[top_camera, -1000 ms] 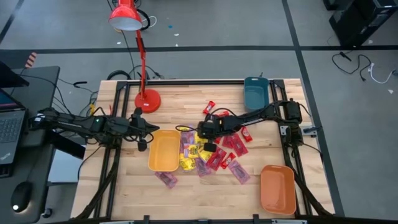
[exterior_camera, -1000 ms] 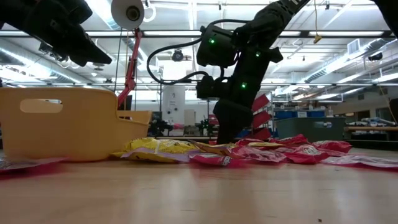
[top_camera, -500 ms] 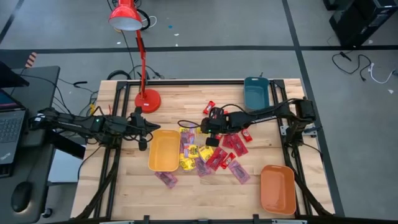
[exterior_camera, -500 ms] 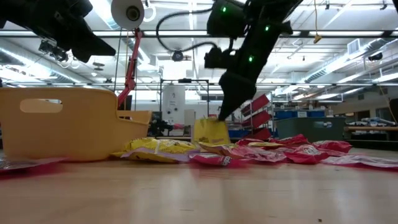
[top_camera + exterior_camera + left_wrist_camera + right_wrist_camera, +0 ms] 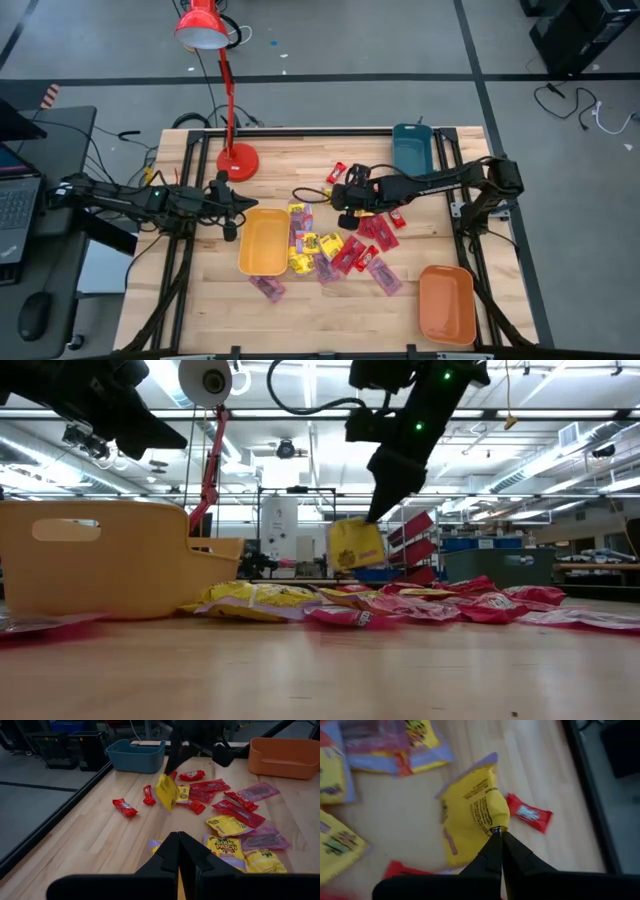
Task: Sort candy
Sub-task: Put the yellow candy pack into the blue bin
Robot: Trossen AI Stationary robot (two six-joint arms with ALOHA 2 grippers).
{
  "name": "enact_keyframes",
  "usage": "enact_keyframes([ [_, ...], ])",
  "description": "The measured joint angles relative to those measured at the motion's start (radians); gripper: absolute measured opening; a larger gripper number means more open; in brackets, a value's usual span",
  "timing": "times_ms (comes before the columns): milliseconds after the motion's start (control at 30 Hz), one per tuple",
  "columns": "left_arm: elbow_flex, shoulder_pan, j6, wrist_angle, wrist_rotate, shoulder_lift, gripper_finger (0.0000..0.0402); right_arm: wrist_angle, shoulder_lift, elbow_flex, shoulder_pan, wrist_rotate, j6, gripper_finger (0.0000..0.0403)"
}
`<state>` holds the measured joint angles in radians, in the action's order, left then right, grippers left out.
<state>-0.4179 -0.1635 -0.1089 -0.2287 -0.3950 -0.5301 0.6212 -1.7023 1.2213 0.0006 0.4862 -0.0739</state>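
Right gripper (image 5: 498,831): pinched tight on one corner of a yellow packet (image 5: 470,815), which hangs clear of the table above the pile; the low view shows the packet dangling free under the fingers.
Left gripper (image 5: 178,851): fingers pressed together with nothing between them, waiting beside the yellow tray (image 5: 264,241) at the left of the heap.
Candy pile (image 5: 345,245): red, yellow and pinkish-purple wrappers lie loose and overlapping on the wooden table (image 5: 200,300), between the yellow tray and the orange tray (image 5: 446,305); a few red sweets (image 5: 123,806) sit apart toward the teal tray (image 5: 412,148).
Grip risk: the hold is on a thin edge of the wrapper only, so I judge a quick swing or a jolt could let the packet slide out and drop back among the rest.
Swing risk: the packet hangs slack and tilted, so it may flap and miss the tray rim if let go from high up or off centre.
Arm clearance risk: the left arm rests just beside the yellow tray; if that tray is the target, the two arms could crowd each other there.
Pile risk: a low carrying path could drag the hanging packet across the neighbouring wrappers and scatter them.
Destination: which tray suits yellow packets cannot be told; all three look empty from above.
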Motion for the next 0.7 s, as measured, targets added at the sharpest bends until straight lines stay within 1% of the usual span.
enact_keyframes([
  [233, 0.0, 0.0, 0.006, -0.001, 0.0, 0.0, 0.0008, 0.104, 0.094, 0.0, 0.0, 0.061, -0.037, 0.0],
  [400, 0.0, 0.0, 0.023, -0.001, 0.0, 0.0, 0.0008, 0.187, 0.183, 0.0, -0.011, 0.133, -0.073, 0.0],
  [500, 0.0, 0.0, 0.023, -0.001, 0.001, 0.0, 0.0008, 0.241, 0.237, 0.0, -0.031, 0.173, -0.103, 0.0],
  [700, 0.0, 0.0, 0.023, -0.001, 0.001, 0.0, 0.0008, 0.332, 0.341, 0.0, -0.094, 0.202, -0.118, 0.0],
])
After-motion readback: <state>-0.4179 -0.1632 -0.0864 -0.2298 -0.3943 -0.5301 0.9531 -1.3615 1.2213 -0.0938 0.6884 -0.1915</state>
